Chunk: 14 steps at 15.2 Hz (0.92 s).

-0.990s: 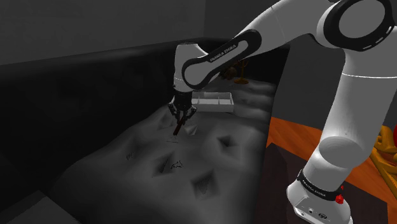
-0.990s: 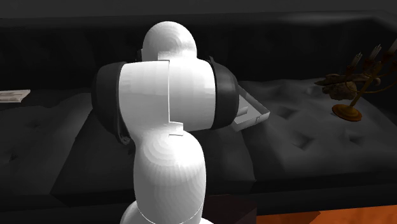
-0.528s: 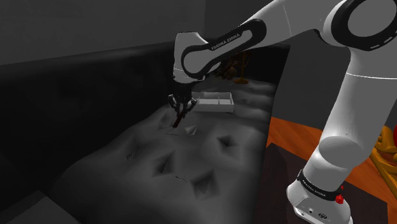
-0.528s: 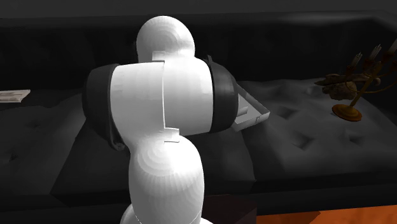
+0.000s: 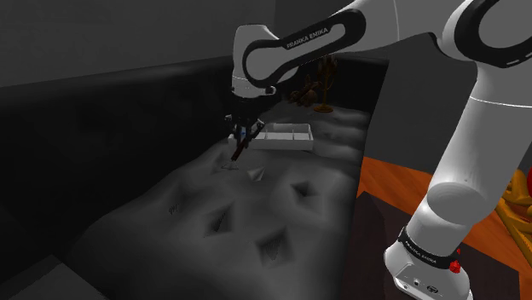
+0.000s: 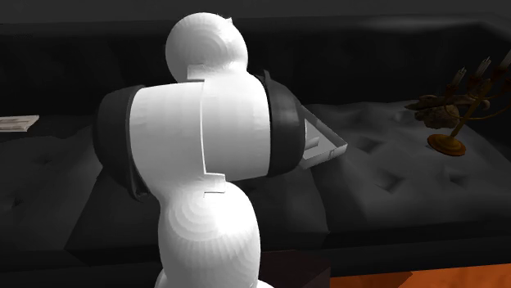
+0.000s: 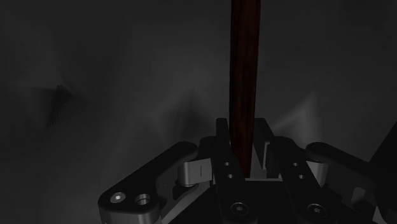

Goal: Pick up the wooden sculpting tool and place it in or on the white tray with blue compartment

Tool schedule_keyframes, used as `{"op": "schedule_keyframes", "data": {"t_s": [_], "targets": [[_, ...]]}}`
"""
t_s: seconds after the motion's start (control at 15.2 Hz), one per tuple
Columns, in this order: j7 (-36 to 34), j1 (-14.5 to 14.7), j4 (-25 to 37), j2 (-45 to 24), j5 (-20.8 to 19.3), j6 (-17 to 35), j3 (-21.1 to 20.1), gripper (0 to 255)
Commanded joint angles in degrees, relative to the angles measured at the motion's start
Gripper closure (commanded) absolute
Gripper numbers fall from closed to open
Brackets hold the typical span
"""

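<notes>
In the second exterior view the white arm with its dark joint stands close before the camera and hides the middle of the scene. Past its edge one corner of the white tray, shallow and rectangular, juts out on the dark tufted sofa. A golden-brown branched candelabra stands on the seat toward that view's right, its outermost branch meeting the frame edge. In the shoulder view the tray's dividers show, but the colours inside its compartments are too dim to make out.

The all-black two-finger gripper points down over the sofa seat, just beside the tray's end at the shoulder view's left. Its fingers are closed on the wooden sculpting tool, a slim dark red-brown rod, gripping it near one end. The tool sticks out sideways from the fingers, its long axis nearer level than upright, the free end pointing toward the shoulder view's lower left. That free tip is close over the cushion; whether it touches the fabric cannot be told.

In the wrist view the rod runs straight out from between the two fingers, clasped on both sides, and lies across the gripper's line until the frame edge cuts it off, so its far tip is unseen. The tool is outside the tray, near its short wall.
</notes>
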<state>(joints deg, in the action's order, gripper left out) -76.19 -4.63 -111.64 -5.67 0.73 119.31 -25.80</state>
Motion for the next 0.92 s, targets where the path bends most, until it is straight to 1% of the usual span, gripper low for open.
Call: {"op": "schedule_keyframes", "data": {"t_s": [0.0, 0.2, 0.53, 0.86], "targets": [[0.22, -0.11, 0.90, 0.58, 0.29, -1.47, 0.02, 255], [0.32, -0.16, 2.10, 1.10, 0.52, -3.13, 0.02, 255], [5.27, -2.91, 7.79, -3.21, -0.89, -5.07, 2.61, 255], [9.75, -5.30, 15.41, -8.68, -2.41, -7.73, 4.87, 255]]}}
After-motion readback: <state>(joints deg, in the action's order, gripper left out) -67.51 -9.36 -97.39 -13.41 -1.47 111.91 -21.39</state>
